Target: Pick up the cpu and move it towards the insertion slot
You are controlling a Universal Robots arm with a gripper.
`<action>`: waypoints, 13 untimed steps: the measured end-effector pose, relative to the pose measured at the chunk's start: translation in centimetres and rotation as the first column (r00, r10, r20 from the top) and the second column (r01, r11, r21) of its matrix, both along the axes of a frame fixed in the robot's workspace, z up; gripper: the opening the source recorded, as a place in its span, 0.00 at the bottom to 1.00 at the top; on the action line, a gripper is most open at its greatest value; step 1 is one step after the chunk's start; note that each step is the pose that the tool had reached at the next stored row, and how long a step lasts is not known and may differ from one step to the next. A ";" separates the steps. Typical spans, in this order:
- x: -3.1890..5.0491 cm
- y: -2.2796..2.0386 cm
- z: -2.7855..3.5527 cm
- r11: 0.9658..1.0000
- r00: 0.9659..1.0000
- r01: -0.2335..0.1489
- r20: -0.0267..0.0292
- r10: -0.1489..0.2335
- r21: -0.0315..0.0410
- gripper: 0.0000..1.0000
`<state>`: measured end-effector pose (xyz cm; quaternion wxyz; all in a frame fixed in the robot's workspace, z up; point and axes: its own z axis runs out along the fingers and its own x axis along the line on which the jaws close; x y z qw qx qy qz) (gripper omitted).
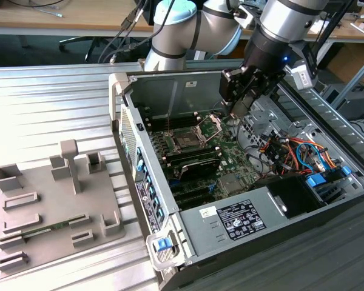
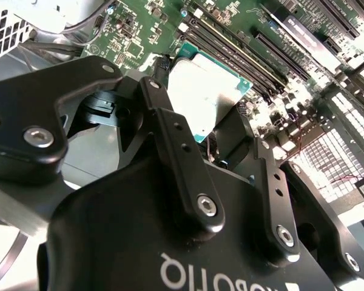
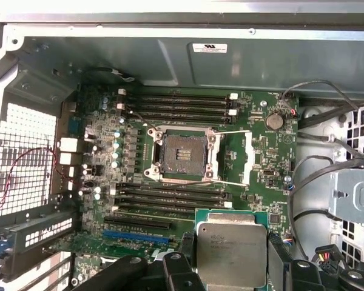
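Observation:
The cpu (image 3: 230, 250), a flat square chip with a pale silver top, hangs above the green motherboard, and my gripper (image 3: 230, 270) is shut on it. In the second wrist view the cpu (image 2: 206, 85) sits between two black fingers (image 2: 165, 118). The insertion slot (image 3: 183, 151) is a dark square socket in a silver frame, its hinged plate swung open; it lies apart from the chip, past a bank of memory slots. In the exterior view my gripper (image 1: 235, 111) hovers inside the open case, toward that view's right of the insertion slot (image 1: 185, 141).
Long black memory slots (image 3: 170, 197) flank the socket on two sides. Case walls (image 1: 176, 85) surround the board. Cable bundles (image 1: 288, 151) and a power supply (image 1: 239, 218) lie toward the exterior view's right. A grey fixture tray (image 1: 48, 200) holding a green memory stick (image 1: 51, 229) lies outside the case.

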<state>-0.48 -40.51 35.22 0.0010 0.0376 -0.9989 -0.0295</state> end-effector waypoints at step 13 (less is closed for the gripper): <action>0.00 0.38 -0.38 1.000 1.000 0.000 0.000 0.000 0.000 0.55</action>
